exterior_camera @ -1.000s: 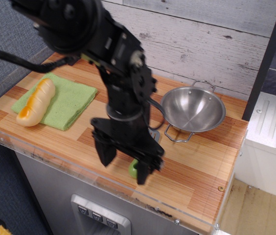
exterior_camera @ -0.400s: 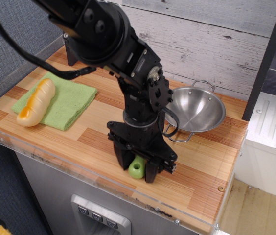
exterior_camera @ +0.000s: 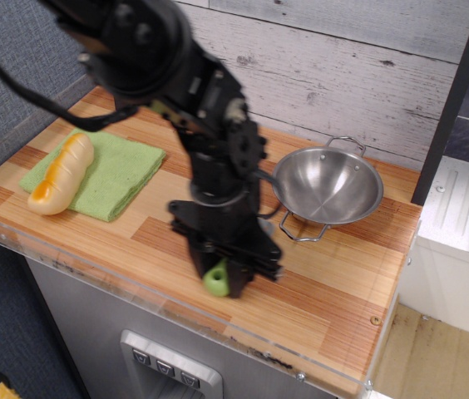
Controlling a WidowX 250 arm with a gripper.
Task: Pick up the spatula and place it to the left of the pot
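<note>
The spatula shows only as its lime-green handle (exterior_camera: 214, 280) near the counter's front edge; its grey blade is hidden behind the arm. My gripper (exterior_camera: 220, 277) points down and is shut on that handle, fingers on either side of it. I cannot tell whether the handle is touching the wood. The shiny steel pot (exterior_camera: 328, 184) with two wire loop handles sits on the counter to the right and behind the gripper, empty, a short gap away.
A yellow-orange bread loaf (exterior_camera: 61, 173) lies on a green cloth (exterior_camera: 120, 170) at the left. The wooden counter (exterior_camera: 343, 283) has a clear plastic front lip. A plank wall stands behind, and a white unit (exterior_camera: 467, 218) to the right.
The gripper came down around the green handle, closed on it, and has shifted a little left with the spatula. The pot and bread have not moved.
</note>
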